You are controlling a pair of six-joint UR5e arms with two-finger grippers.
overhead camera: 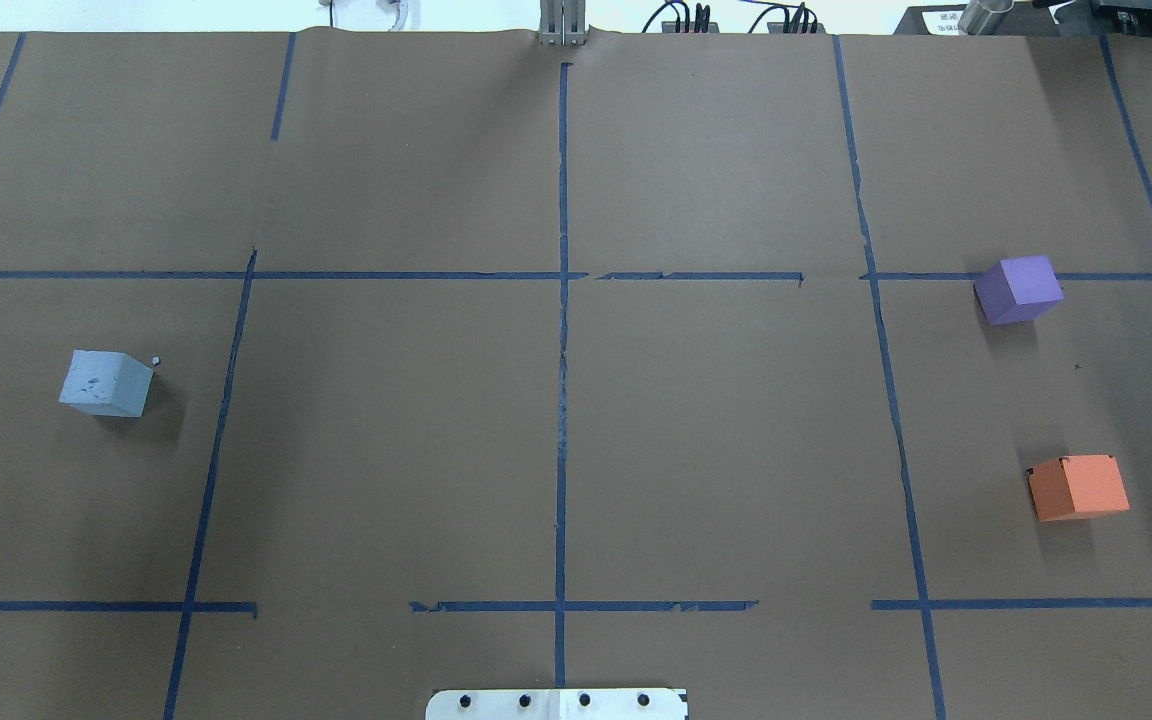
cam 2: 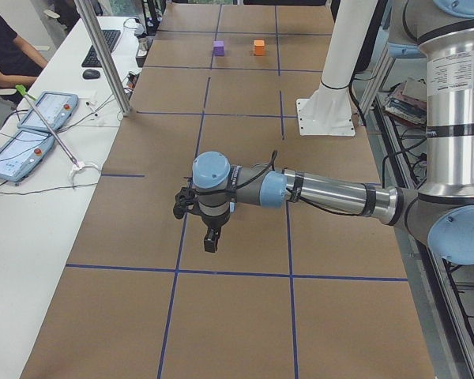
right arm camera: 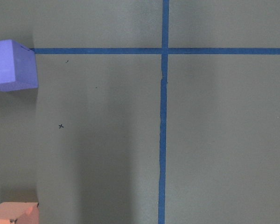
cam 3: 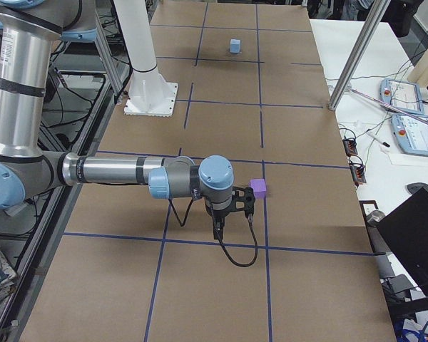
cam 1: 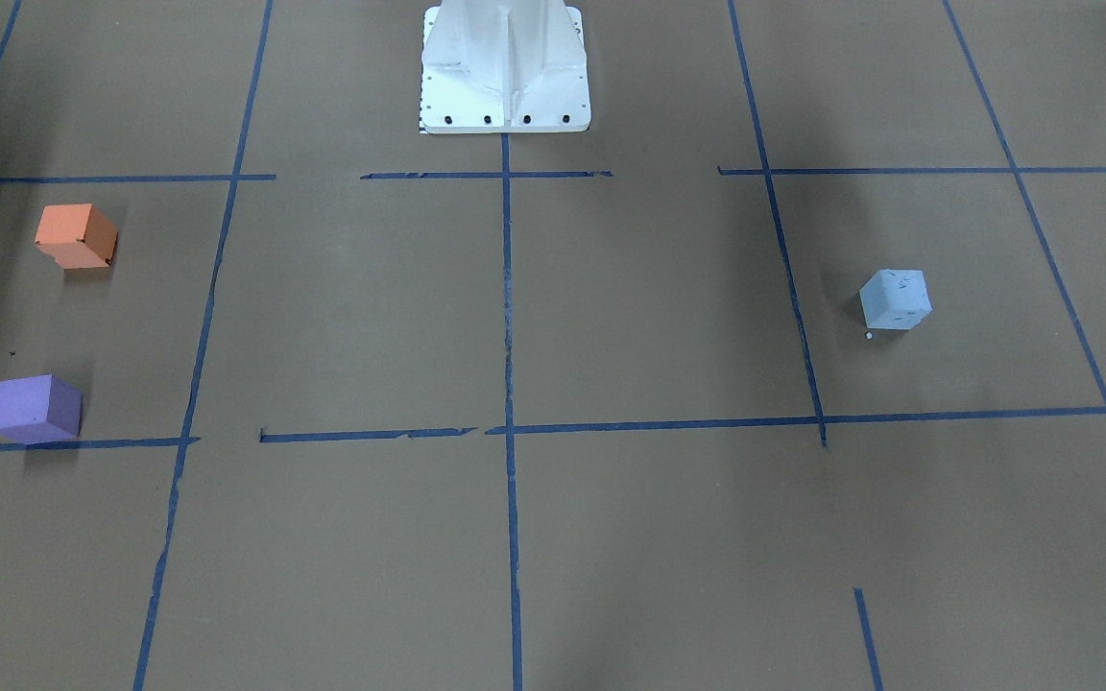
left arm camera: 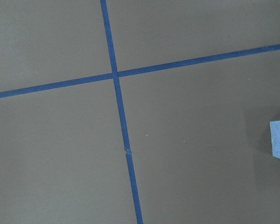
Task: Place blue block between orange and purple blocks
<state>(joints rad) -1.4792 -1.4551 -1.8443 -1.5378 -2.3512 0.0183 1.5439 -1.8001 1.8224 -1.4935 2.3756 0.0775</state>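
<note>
A: Where does the blue block (overhead camera: pixel 106 383) lie?

B: At the left middle of the overhead view, alone in its taped square, with a white crumb (overhead camera: pixel 156 360) just beside one corner. The orange block (overhead camera: pixel 1078 487) and purple block (overhead camera: pixel 1018 289) are well apart from it, at the far right of that frame, purple above orange with bare paper between them.

A: And relative to the jaws?

B: The left wrist view catches only a corner of it, cut off at the right edge, and none of the fingers. In the left-side view the left gripper (cam 2: pixel 209 237) hangs pointing down over the table (overhead camera: pixel 386 450), mid-frame. In the right-side view the right gripper (cam 3: pixel 219 226) hangs likewise at lower middle, near the purple block, and the blue one is far off at the top of the frame.

A: Spread or pressed together?

B: I cannot tell for either (only the side cameras show them).

A: Materials?

B: All three are matte cubes, foam by the look of them. The blue one is pale, its top pitted and scuffed. The orange has dark nicks along an edge. The purple looks smooth and sits against a tape line (overhead camera: pixel 561 400). The table is covered in brown paper, gridded with blue tape that is torn in places.
</note>
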